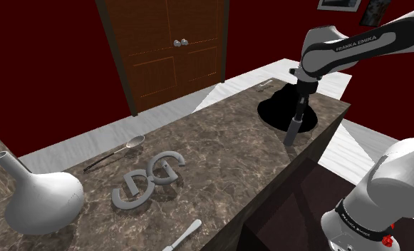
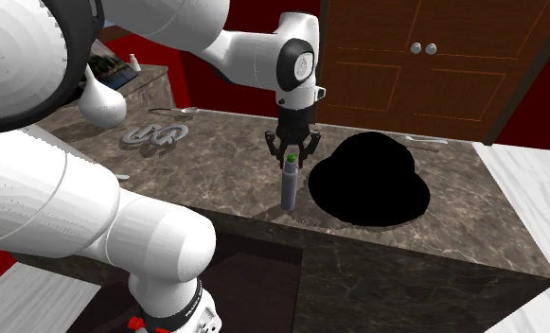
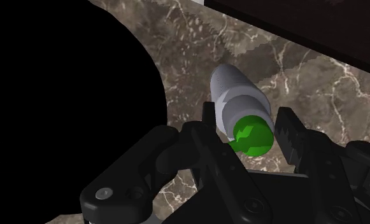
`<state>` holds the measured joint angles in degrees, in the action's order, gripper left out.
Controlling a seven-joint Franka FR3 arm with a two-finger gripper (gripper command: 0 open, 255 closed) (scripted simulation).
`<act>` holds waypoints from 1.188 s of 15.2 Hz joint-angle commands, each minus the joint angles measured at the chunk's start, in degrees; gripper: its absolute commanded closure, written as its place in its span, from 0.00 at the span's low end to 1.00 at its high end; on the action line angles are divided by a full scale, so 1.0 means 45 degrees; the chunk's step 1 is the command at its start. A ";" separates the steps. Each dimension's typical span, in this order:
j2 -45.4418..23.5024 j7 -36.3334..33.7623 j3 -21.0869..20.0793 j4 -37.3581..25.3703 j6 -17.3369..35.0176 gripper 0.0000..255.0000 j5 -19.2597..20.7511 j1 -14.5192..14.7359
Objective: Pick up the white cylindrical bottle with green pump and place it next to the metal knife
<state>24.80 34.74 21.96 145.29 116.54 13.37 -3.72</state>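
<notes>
Ok, gripper [image 2: 291,154] hangs straight down over the bottle [image 2: 289,184], wrist vertical bc the bottle stands upright near the counter [image 2: 225,203] front edge. 2 fingers spread, 1 each side of the green pump [image 3: 252,137]. They bracket it w/ slim gaps, no pinch yet afaict. Top-down makes sense: the big black dome [image 2: 369,178] sits just beside the bottle, so a side approach from there is blocked. Bottle body reads grey, not white; pump is bright green.

Knife [image 1: 184,235] lies flat far down the counter, at the shoulder view's lower edge, well apart from the bottle. Behind the knife sit DG-shaped letters [image 1: 148,180], w/ a spoon [image 1: 116,151] & a fat flask [image 1: 41,196] off toward that view's left.

My read: grasp step, task barely begun. Next needs a squeeze low enough to catch the neck, not just the pump cap, or it could slip or tip. Then lift + long carry, clear of the letters.
</notes>
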 commanded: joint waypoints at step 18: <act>0.0656 0.0033 -0.0309 -0.1231 -0.1887 1.00 -0.0124 0.0023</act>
<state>27.46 34.77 20.63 140.31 108.88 12.82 -3.58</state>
